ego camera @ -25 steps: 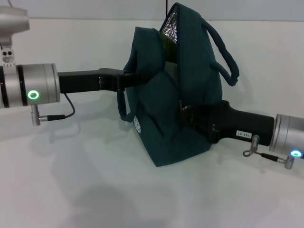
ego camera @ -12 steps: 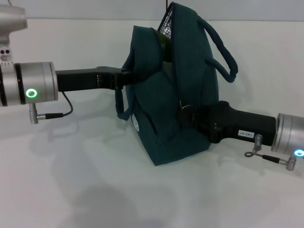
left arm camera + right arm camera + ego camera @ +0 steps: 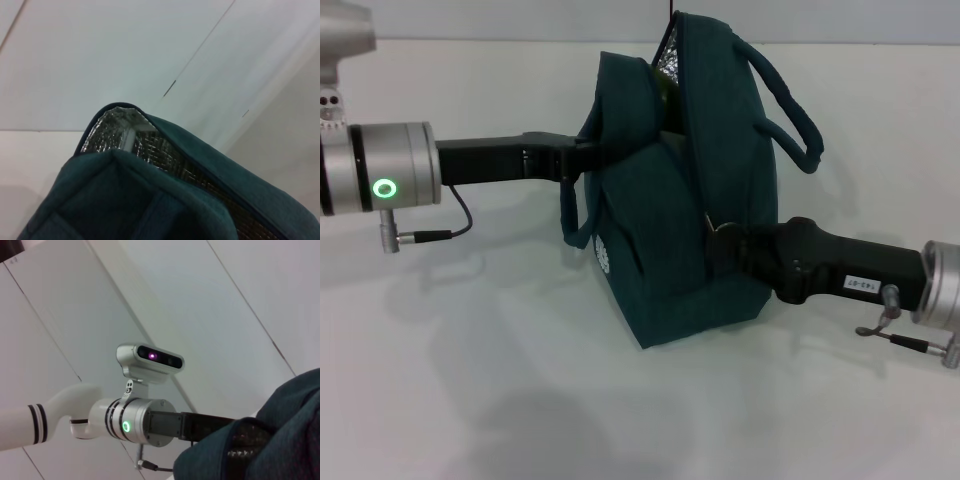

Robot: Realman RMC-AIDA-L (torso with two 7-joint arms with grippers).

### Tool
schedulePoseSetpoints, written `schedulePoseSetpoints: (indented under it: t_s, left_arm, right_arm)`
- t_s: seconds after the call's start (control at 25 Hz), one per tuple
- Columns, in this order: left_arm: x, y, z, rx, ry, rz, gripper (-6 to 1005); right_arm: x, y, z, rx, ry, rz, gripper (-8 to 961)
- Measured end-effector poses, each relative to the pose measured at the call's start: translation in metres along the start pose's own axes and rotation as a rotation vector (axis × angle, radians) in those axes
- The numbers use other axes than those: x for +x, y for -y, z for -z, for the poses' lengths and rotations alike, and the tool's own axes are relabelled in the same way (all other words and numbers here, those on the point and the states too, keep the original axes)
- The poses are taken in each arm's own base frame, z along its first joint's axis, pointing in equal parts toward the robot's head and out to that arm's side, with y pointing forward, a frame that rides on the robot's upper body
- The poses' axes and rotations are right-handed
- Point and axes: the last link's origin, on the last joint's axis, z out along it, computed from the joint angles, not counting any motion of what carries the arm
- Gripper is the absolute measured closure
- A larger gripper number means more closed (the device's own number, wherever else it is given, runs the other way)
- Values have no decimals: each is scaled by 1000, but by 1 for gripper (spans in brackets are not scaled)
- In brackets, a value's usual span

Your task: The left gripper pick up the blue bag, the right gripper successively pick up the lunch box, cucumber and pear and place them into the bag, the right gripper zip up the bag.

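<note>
The blue bag (image 3: 685, 210) stands mid-table: soft, sagging fabric, mouth partly agape, best steadied at its rim. My left gripper (image 3: 588, 152) clenches its left upper edge. My right gripper (image 3: 717, 244) clamps the zipper pull on the zipper line.
</note>
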Motion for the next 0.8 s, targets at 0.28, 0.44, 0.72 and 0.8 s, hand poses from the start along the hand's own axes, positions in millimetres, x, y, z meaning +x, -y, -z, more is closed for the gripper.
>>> schedulePoseSetpoints:
  t_s: [0.28,0.44,0.72,0.8]
  left_arm:
    - [6,-1,4,-10,-42,-65,942]
    - [6,-2,9,-17,-82,-107,851]
    - [-2,-10,26,-51,-191,-228,589]
    - [-7,-10,34,-40,-229,-261,481]
  right_arm:
    - [-1,4,12,34,27,12,914]
    - [0,3,12,29,23,24,914]
    - [-1,1,11,10,15,34,913]
    - [-1,1,13,10,19,39,913]
